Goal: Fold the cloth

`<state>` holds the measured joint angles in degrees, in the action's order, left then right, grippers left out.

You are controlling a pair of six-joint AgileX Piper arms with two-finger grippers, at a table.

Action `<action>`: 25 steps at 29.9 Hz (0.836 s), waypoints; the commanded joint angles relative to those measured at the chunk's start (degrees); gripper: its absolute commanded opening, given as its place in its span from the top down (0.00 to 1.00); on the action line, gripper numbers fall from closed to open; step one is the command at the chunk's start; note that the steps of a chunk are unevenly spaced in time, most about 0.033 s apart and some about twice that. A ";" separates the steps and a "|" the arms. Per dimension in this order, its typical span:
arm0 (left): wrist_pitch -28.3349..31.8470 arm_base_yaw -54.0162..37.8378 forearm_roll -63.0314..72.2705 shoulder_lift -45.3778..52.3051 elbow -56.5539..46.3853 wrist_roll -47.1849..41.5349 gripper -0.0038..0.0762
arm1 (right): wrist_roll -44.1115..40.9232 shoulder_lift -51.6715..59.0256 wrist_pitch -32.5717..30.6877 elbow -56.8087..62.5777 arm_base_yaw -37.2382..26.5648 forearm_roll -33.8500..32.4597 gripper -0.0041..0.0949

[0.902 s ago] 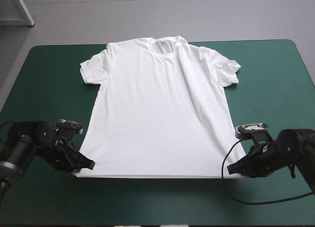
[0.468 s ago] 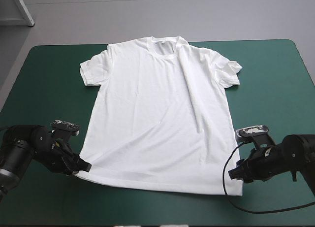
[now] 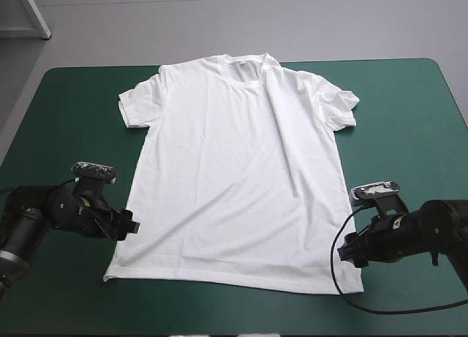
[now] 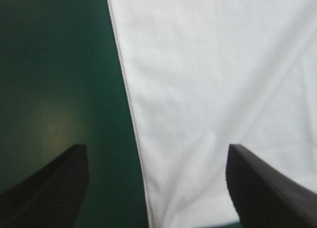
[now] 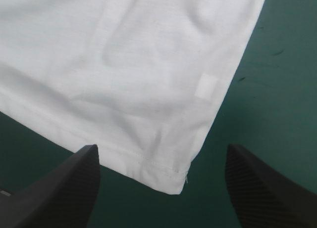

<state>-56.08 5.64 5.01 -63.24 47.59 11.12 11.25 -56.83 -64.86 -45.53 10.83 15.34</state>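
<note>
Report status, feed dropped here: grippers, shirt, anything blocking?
Left gripper open over T-shirt's side edge. Right gripper open at its hem corner. T-shirt spread flat on teal-green cover, one long crease. Nothing in the way.

You saw the wide table (image 3: 409,118) in its smooth teal-green cover, its two far corners rounded, its surface plain.

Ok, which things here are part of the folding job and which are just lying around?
Part of the job:
T-shirt, spread flat on the table
left gripper, open, at the shirt's side edge
right gripper, open, at a hem corner

Lying about:
nothing loose that I can see; only the teal-green cover under the shirt
</note>
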 commanded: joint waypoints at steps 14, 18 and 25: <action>15.86 0.17 0.31 -24.79 26.35 -1.79 0.30 | -1.89 0.69 0.15 -1.32 -0.14 1.18 0.28; 16.27 0.17 0.84 -32.96 32.57 -2.05 0.30 | -1.89 0.69 -0.74 -1.32 -0.14 1.18 0.28; 18.96 0.17 1.86 -43.38 39.11 -3.08 0.30 | -2.43 0.82 -1.62 -1.34 -0.14 1.18 0.28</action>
<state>-40.37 5.64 5.82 -106.62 83.04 8.90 8.83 -56.83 -66.87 -45.53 10.83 15.56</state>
